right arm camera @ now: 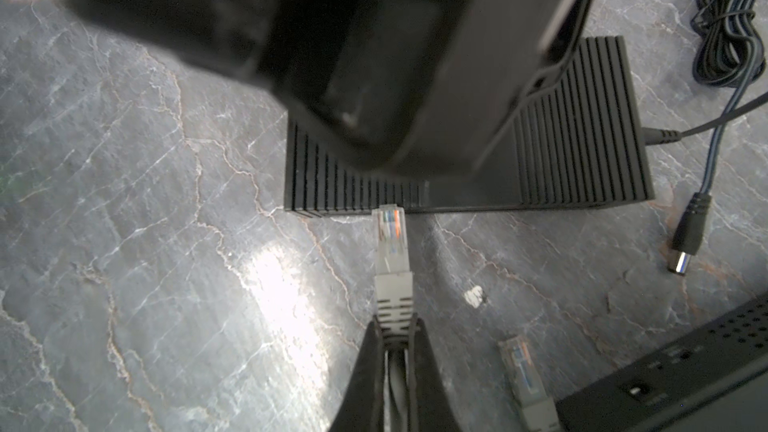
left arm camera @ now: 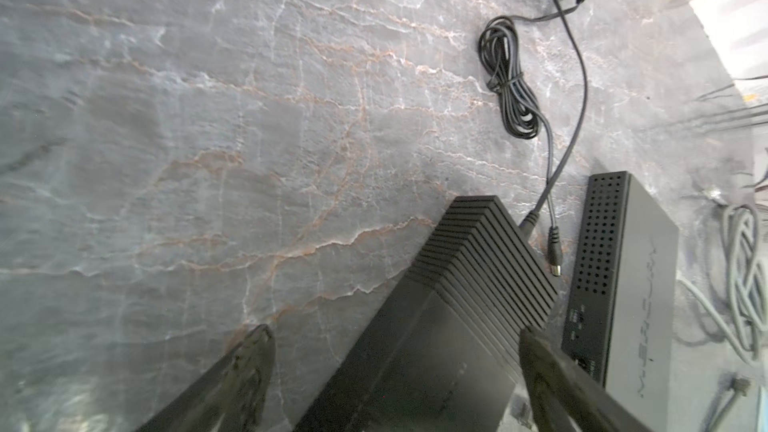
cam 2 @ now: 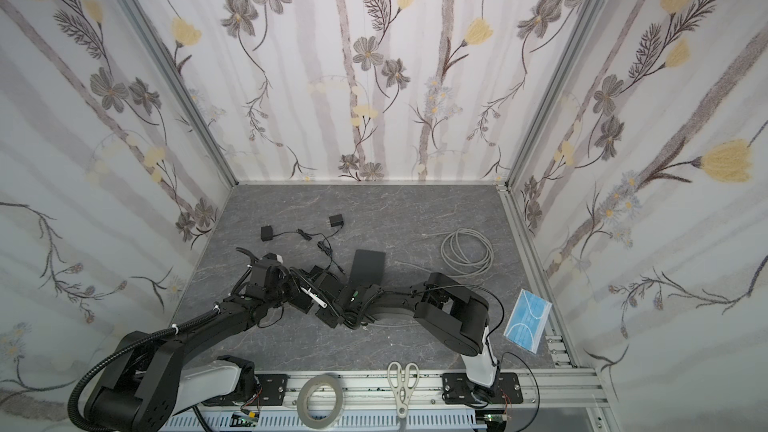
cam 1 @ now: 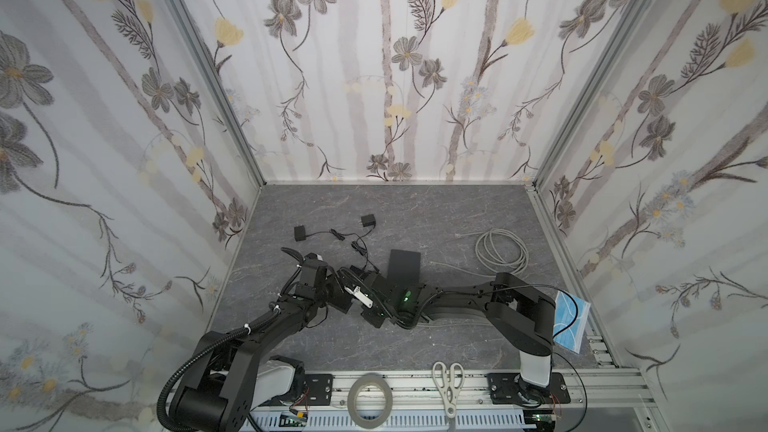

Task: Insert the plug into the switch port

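Plug (right arm camera: 390,238), pinched in the right end effector (right arm camera: 395,328), meets the switch (right arm camera: 582,126) edge; left end effector (left arm camera: 392,336) straddles the switch, wide. Best push level and straight.

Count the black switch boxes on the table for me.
2. The ribbed box sits between the left gripper's open fingers; the plug in the right gripper points at it. The perforated box lies beside it, apart. Others may be hidden.
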`<state>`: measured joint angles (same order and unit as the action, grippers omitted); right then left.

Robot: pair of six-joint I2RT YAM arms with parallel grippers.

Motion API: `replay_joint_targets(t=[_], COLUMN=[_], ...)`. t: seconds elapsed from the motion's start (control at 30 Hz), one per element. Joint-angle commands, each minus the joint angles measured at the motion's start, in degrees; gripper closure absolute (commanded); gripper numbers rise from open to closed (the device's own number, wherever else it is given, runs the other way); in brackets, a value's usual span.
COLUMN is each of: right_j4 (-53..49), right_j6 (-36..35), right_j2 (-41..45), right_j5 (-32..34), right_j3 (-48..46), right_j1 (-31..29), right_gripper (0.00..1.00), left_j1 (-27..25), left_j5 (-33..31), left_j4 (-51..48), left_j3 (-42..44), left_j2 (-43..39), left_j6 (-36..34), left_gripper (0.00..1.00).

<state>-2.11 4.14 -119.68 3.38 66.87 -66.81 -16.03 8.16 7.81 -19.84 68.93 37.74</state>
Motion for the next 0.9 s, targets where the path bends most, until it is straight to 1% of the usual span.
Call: replay_joint_targets(t=[0.0,0.1,0.23,0.53,0.87], right_j4=[1.5,1.6,2.1,3.1,3.5], right_j6=[0.7,0.9,1.6,2.3,2.9], right_j2=[-0.1,-0.3,-0.5,-0.6,0.9], right_j5=[0.4,0.4,0.3,0.1,1.7], right_j3=[0.1,0.0,-0.3,-1.2,-3.5], right_j1=[-0.2,-0.2,-0.3,-0.6,-1.0], right_gripper=[0.98,0.98,0.98,0.98,0.98], left_j1=[0.2,0.2,0.2,0.3,0.3], left_j5=[4.2,4.7,3.9,5.2,3.9], left_j4=[-0.3,-4.2,-6.8,-5.4,-5.3], left_j3=[0.6,-0.5,-0.6,-2.5,-2.1], left_j2=[-1.3,-4.3,-6.8,-2.1,-2.8], left_j6=[2.4,1.2,-0.4,-2.6,-3.7], left_gripper=[0.10,0.16,0.19,0.19,0.20])
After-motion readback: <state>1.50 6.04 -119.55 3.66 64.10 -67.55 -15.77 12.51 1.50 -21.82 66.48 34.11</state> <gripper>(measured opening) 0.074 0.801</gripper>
